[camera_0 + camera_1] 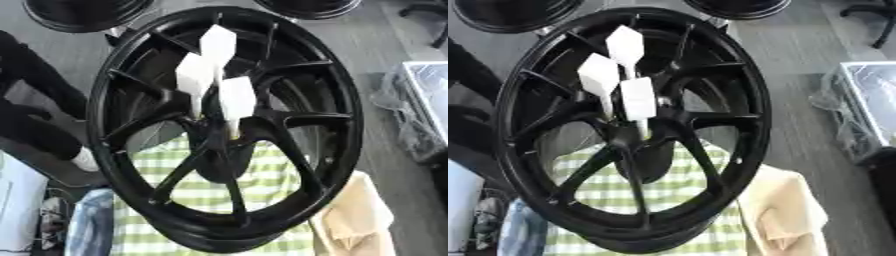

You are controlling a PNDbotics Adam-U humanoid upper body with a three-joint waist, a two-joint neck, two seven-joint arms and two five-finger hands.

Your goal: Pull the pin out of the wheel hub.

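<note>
The black wheel lies nearly flat over a green checked cloth, filling the view. Three white pins stick out of the hub, close together, their wide heads fanned toward the camera. Neither hand shows in either view, so I cannot tell how the fingers are set. No pin looks drawn yet. The likely trouble: with the heads so crowded, fingers reaching for one may knock or catch a neighbour, and a pull off the pin's axis could jam it or tip the wheel.
</note>
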